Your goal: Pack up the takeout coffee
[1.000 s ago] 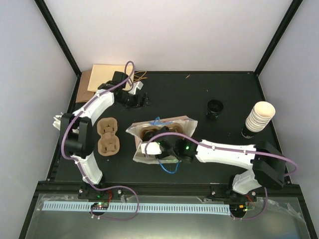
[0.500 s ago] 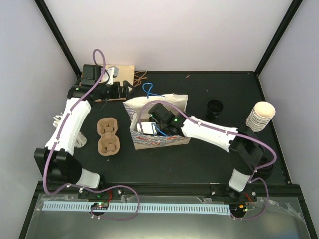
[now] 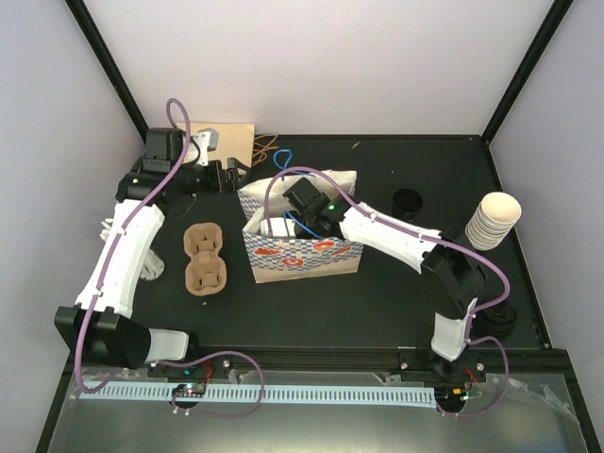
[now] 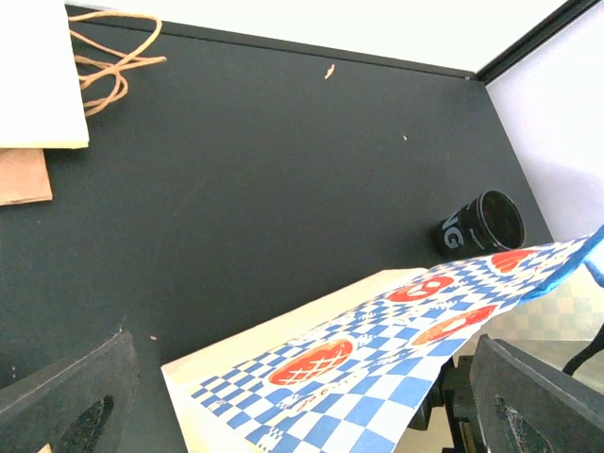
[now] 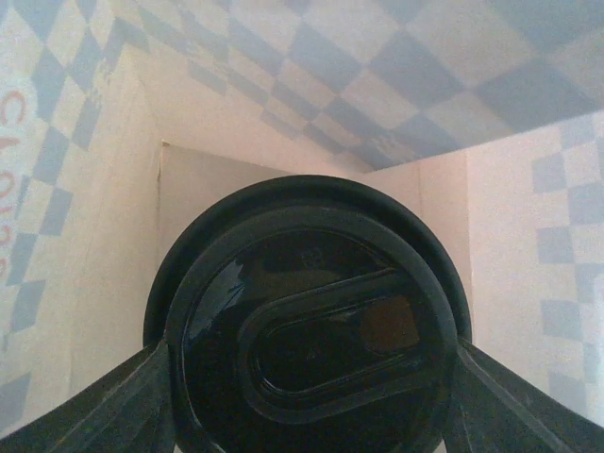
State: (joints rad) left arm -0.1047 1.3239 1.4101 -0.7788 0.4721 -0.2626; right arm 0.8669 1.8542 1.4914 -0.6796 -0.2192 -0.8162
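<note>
The takeout coffee's black lid (image 5: pixel 307 349) fills the right wrist view. My right gripper (image 5: pixel 307 420) is shut on the takeout coffee, with one finger (image 5: pixel 104 406) on each side of it. Cream and checked bag walls surround them. From above, the blue-checked paper bag (image 3: pixel 304 253) stands upright mid-table. The right gripper (image 3: pixel 286 225) reaches down into the bag's open top, and the cup's body is hidden there. My left gripper (image 3: pixel 231 176) is open just behind the bag's left corner. In its wrist view the bag's checked panel (image 4: pixel 377 368) lies between the spread fingers (image 4: pixel 80 401).
A tall stack of nested cream cups (image 3: pixel 493 219) stands at the right. A small black cup-like piece (image 3: pixel 408 202) (image 4: pixel 483 224) sits behind the bag. A brown pulp cup carrier (image 3: pixel 205 259) lies to the left. Cream and brown paper sheets (image 3: pixel 229 142) with twine (image 3: pixel 267 146) are at the back left.
The bag went from lying flat to standing upright. My right arm swung back with its gripper inside the bag. My left arm drew left toward the back corner.
</note>
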